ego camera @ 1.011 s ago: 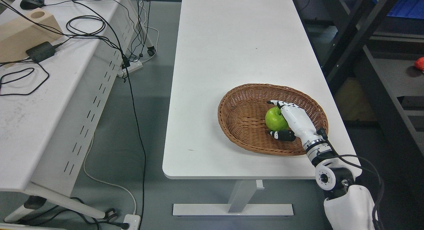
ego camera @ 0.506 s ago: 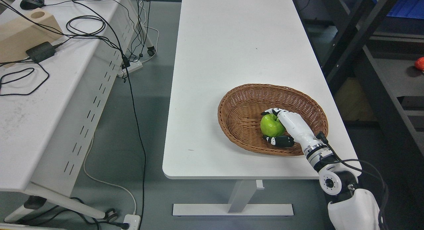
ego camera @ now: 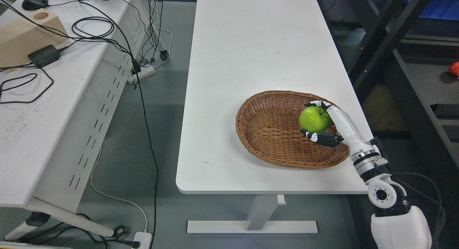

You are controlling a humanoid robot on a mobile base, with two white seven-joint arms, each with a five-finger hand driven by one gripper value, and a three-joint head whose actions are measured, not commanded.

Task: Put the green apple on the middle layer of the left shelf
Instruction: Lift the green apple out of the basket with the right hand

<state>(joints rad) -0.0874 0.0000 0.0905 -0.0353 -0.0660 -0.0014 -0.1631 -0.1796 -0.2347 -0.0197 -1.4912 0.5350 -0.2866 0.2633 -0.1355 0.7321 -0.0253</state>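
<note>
Above the basket (ego camera: 265, 134), the right hand (ego camera: 331, 123) fingers (ego camera: 319, 137) clasp the green apple (ego camera: 315, 119), stem end facing up.

Right arm (ego camera: 398, 224) cut off at frame bottom right. Red object (ego camera: 454, 68) clipped by right edge, can't identify. Green apple (ego camera: 315, 119) right side hidden behind right hand (ego camera: 335, 125).

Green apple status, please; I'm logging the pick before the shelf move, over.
Right hand shut on green apple, fingers wrapped around its sides. Apple over the wicker basket, right side. Left hand not in view. Nothing in the way on the table.
</note>
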